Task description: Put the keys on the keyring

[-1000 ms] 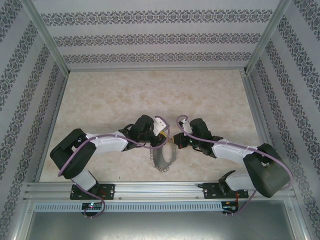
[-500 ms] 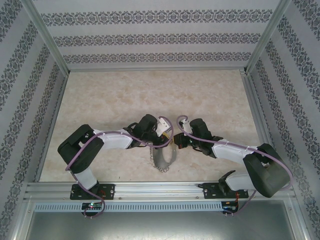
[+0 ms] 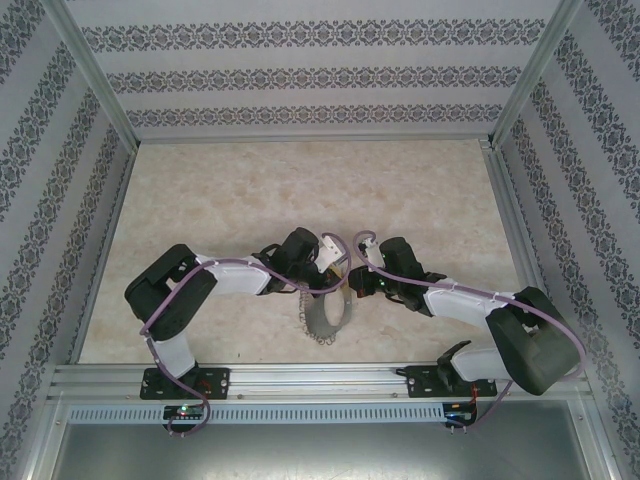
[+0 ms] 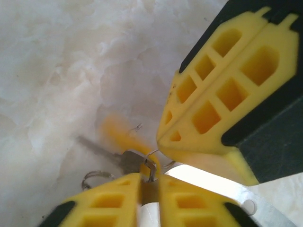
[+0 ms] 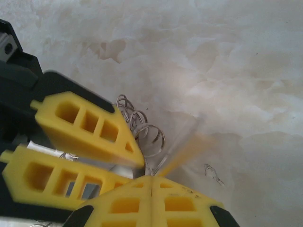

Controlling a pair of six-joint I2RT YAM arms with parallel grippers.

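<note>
The right tool clenches the keyring (image 3: 322, 318), the left tool closes in on the tiny key (image 5: 184, 153), and any jerk could flick it onto the desk (image 3: 300, 190).

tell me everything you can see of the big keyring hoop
The keyring is a large thin grey metal hoop, fringed with small wire rings along its rim. It looks tilted rather than flat, over the pale marbled table near its front edge. The right hand looks pinched on its upper rim.
</note>
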